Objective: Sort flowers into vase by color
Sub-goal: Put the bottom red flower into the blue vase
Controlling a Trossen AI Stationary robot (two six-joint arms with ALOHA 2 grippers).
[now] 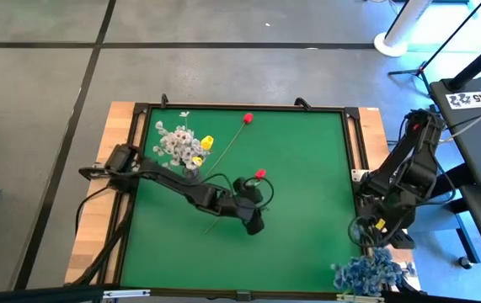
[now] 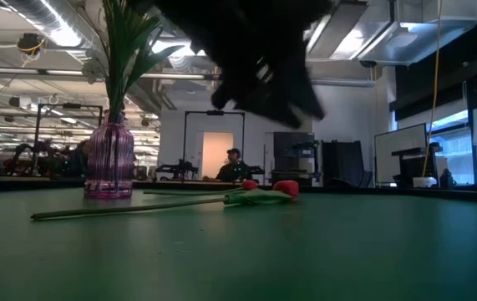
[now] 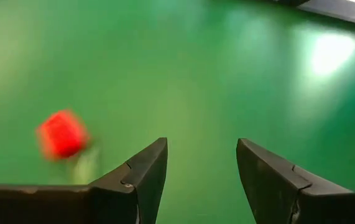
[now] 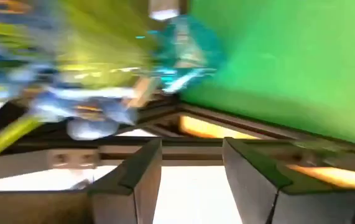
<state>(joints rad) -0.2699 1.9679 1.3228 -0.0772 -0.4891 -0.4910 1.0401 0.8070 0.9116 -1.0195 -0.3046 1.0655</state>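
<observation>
Mid-mat, the left gripper [image 1: 255,220] is held with fingers spread and empty; a red tulip [image 3: 61,134] is seen just beside them, lying flat, bright-headed, green-stemmed.

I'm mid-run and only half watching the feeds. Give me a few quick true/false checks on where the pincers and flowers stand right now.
1. The left pincer is open over the green mat. True: the left wrist view shows its fingers apart with nothing between them.
2. The left pincer is holding a red tulip. False: the nearest red tulip lies on the mat beside it, ungripped.
3. Two red tulips lie on the mat. True: the second is near the far edge.
4. The pink vase is empty. False: green stems stand in it.
5. The blue blossoms lie at the mat's centre. False: they sit off its near right corner, close to the right pincer, which is open.
</observation>
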